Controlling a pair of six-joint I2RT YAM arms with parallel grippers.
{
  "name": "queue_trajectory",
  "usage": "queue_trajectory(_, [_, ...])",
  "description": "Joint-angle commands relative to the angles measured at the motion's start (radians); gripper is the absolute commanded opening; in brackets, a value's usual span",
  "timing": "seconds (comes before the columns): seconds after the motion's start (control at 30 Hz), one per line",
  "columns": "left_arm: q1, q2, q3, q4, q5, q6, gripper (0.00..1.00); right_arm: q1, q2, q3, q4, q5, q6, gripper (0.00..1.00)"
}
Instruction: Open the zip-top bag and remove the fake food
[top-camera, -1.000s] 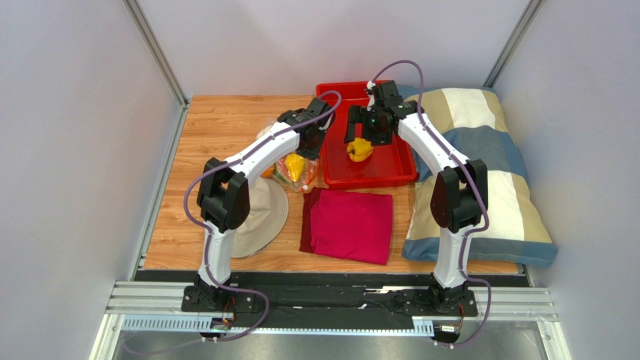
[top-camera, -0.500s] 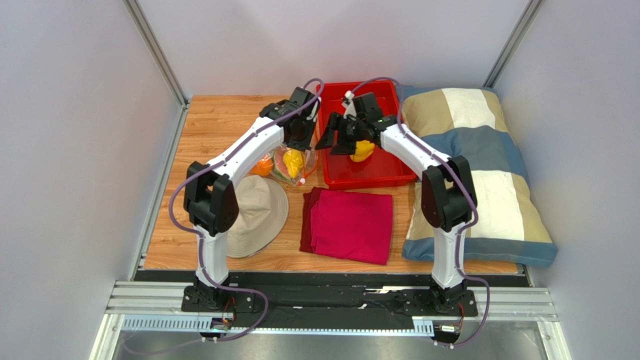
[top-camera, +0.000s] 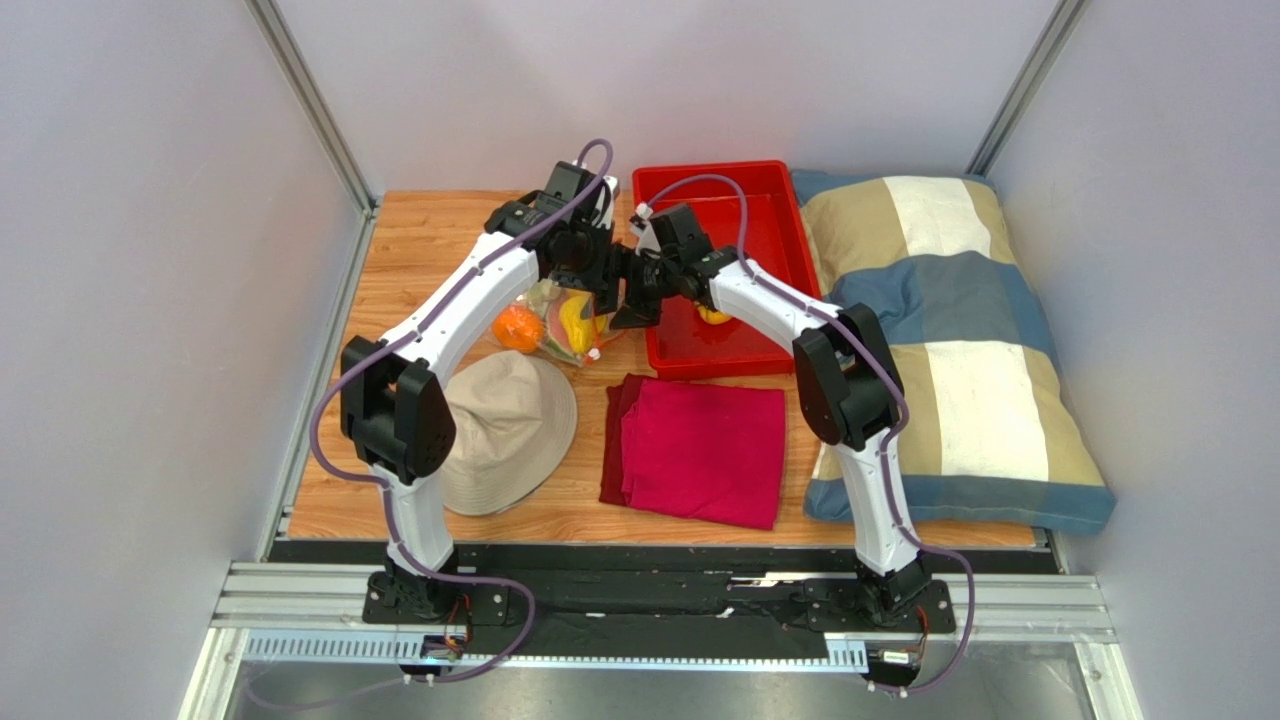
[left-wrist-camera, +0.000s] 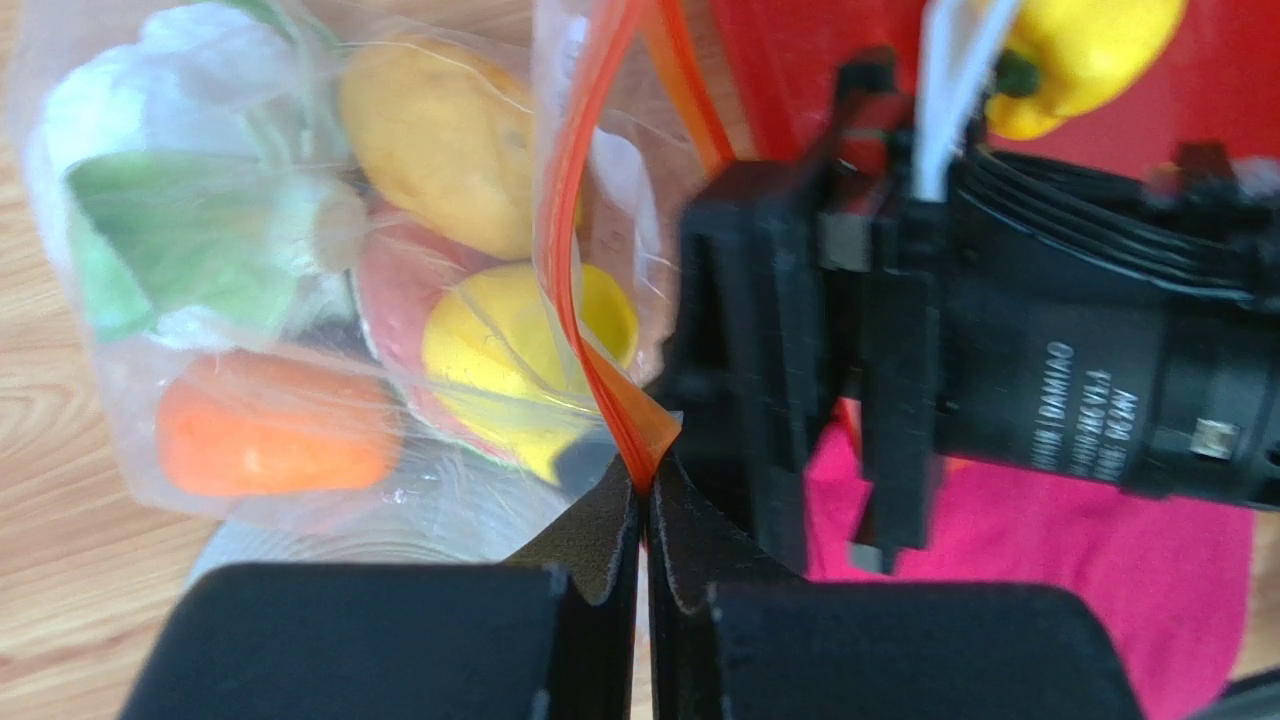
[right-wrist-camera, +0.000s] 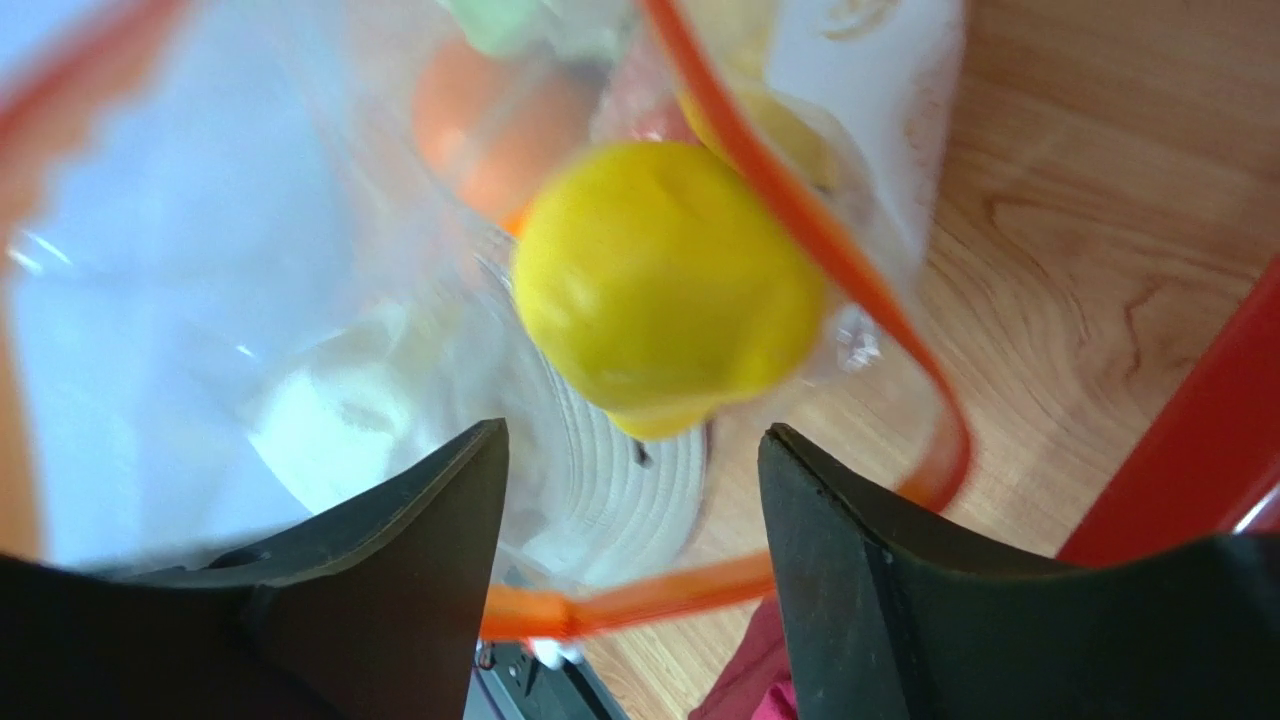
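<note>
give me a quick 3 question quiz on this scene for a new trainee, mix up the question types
1. True or false: the left gripper is shut on the zip strip of the zip-top bag.
2. Which piece of fake food lies in the red tray? A) watermelon slice B) yellow bell pepper C) cauliflower
3. In a few words: what lies straight ahead of the right gripper, between its open fingers?

Key
1. True: the fingertips pinch the strip at its corner.
2. B
3. A yellow fruit in the bag, not yet gripped.
</note>
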Motion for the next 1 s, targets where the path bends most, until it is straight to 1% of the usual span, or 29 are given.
queue_trajectory(0.0, [-0.015, -0.047, 0.003, 0.040, 0.082, -0.032, 0.00, 0.009, 0.009, 0.064, 0.088, -0.001, 0.023, 0.66])
queue_trajectory(0.07, [-0.014, -0.050, 0.001, 0.043, 0.082, -0.032, 0.00, 0.009, 0.008, 0.067, 0.093, 0.006, 0.026, 0.66])
queue_trajectory(0.23, [-0.012, -0.055, -0.005, 0.043, 0.093, -0.022, 0.00, 0.012, -0.002, 0.058, 0.096, 0.021, 0.003, 0.76])
queue_trajectory(0.3, [-0.010, -0.058, -0.008, 0.043, 0.102, -0.018, 0.00, 0.013, 0.002, 0.035, 0.108, 0.029, -0.007, 0.82])
queue_trajectory(0.43, [0.008, -0.064, -0.020, 0.034, 0.123, 0.008, 0.00, 0.013, 0.026, 0.007, 0.189, 0.003, -0.017, 0.84])
queue_trajectory(0.57, [0.040, -0.106, -0.078, 0.086, 0.250, 0.057, 0.00, 0.016, 0.100, 0.067, 0.223, -0.065, -0.036, 0.85])
queue_trajectory(0.67, [0.045, -0.116, -0.101, 0.115, 0.310, 0.077, 0.00, 0.027, 0.159, 0.109, 0.254, -0.060, -0.045, 0.89])
queue_trajectory(0.77, [0.045, -0.104, -0.092, 0.123, 0.369, 0.059, 0.00, 0.036, 0.207, 0.156, 0.268, -0.054, -0.019, 0.91])
queue_trajectory(0.97, [0.045, -0.078, -0.072, 0.133, 0.400, 0.013, 0.00, 0.042, 0.239, 0.155, 0.328, -0.051, 0.038, 0.92])
